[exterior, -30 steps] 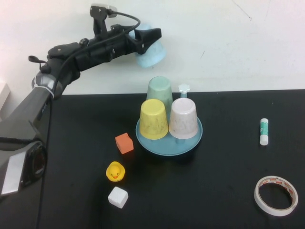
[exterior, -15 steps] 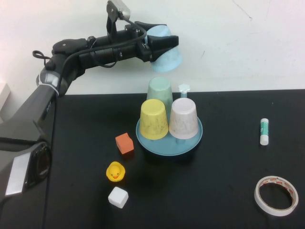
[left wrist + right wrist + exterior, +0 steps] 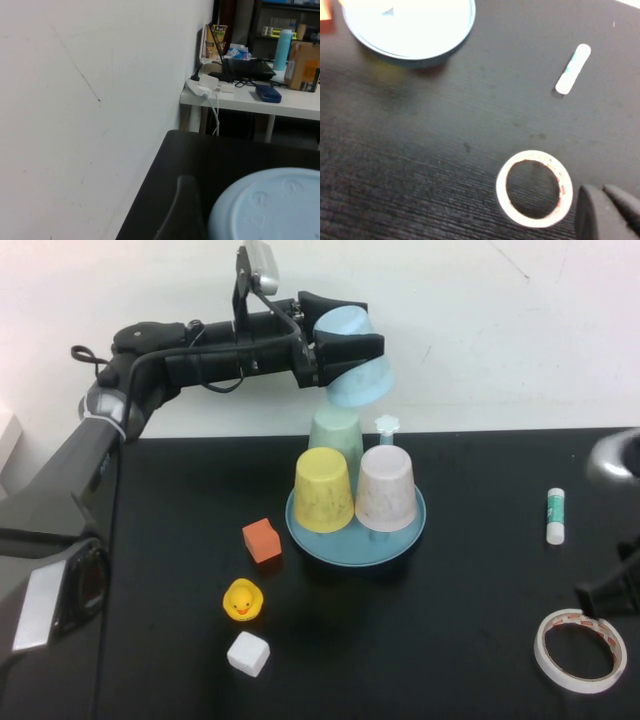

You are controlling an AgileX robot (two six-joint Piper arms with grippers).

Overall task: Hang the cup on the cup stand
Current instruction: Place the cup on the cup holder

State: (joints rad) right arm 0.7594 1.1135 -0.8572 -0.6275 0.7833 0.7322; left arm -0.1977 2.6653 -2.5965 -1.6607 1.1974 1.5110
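The light sky-blue cup (image 3: pixel 356 358) hangs tilted in the air, held by my left gripper (image 3: pixel 347 344), whose fingers are closed round its sides. It is just above the mint-green cup (image 3: pixel 335 436) and beside the free peg (image 3: pixel 387 426) with its flower cap. The teal cup stand (image 3: pixel 353 547) sits mid-table and also carries a yellow cup (image 3: pixel 323 491) and a pinkish-white cup (image 3: pixel 385 489). The left wrist view shows the cup's base (image 3: pixel 272 207) beside one dark finger (image 3: pixel 182 212). My right gripper (image 3: pixel 592 595) is shut and empty, high above the table at the right edge.
An orange block (image 3: pixel 261 540), a yellow duck (image 3: pixel 241 600) and a white cube (image 3: pixel 247 653) lie left of the stand. A glue stick (image 3: pixel 554 516) and the tape roll (image 3: pixel 579 650) lie on the right. The white wall rises behind the table.
My left arm has carried the cup to the right and slightly down, over the stand's back. My right arm has come into view at the right edge.
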